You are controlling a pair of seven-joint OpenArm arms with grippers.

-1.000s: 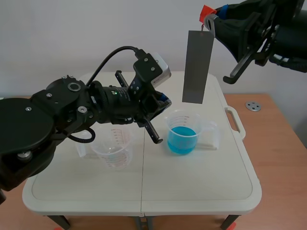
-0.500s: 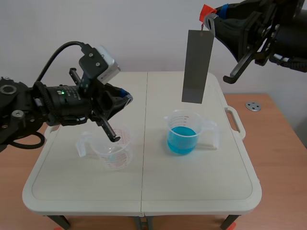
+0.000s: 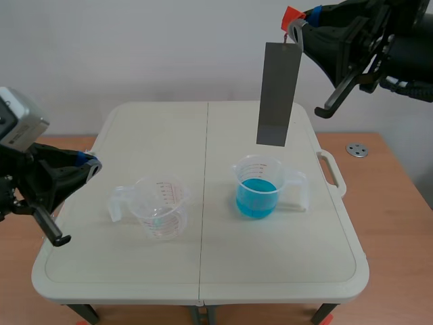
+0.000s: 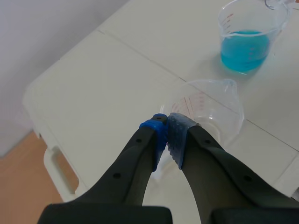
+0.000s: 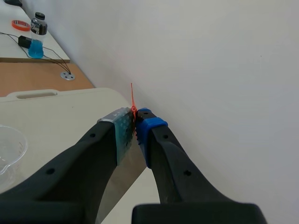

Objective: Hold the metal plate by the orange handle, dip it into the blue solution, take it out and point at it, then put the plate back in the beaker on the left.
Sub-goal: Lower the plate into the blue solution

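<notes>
White wall [image 3: 135, 54] fills the back of the scene, and a cream worktop [image 3: 270, 271] stands in front of it on brown wood [image 3: 392, 203]. At the upper right of the frame my right claw [image 3: 298, 28] is up high and grasps the orange handle [image 3: 291, 15] of the metal plate [image 3: 279, 95]. From the right wrist camera I see the thin orange bit pinched between the two pads [image 5: 122, 133]. The plate hangs straight down in the air, long and grey. Its low end is above the beaker with the blue solution [image 3: 257, 189] and does not touch it. That beaker stands right of the middle of the worktop. The empty beaker [image 3: 161, 206] stands left of the middle. My left claw [image 3: 86, 164] is low at the left edge of the frame, near the worktop's left rim and apart from the empty beaker. It is clenched on nothing. In the left wrist camera its two pads press together, with the empty beaker just ahead of them and the blue one farther ahead. A small round metal disc [image 3: 356, 149] lies on the wood at the right.
</notes>
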